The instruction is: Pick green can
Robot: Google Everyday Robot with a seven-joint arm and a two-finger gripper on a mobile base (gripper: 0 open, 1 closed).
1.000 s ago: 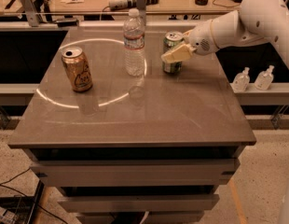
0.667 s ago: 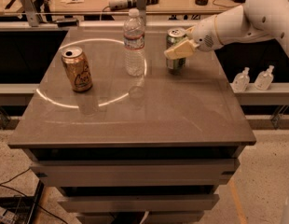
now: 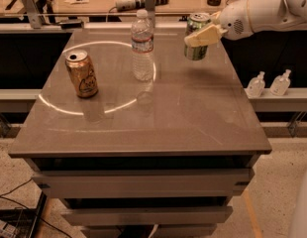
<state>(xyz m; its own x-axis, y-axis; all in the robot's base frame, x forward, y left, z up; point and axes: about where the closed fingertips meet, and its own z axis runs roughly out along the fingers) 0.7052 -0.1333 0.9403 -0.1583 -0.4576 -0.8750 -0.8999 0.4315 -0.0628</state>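
Camera view: the gripper pinches the green can upright over the tabletop's right rear, right of the water bottle; an orange-gold can stands far left

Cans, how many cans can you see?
2. The orange-gold can stands left on the table; the green can is back right, clamped in the gripper. None seems hidden behind the water bottle.

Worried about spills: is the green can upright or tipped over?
Upright: the green can has its silver top facing up and sides vertical, gripped by the claw at the far right of the table.
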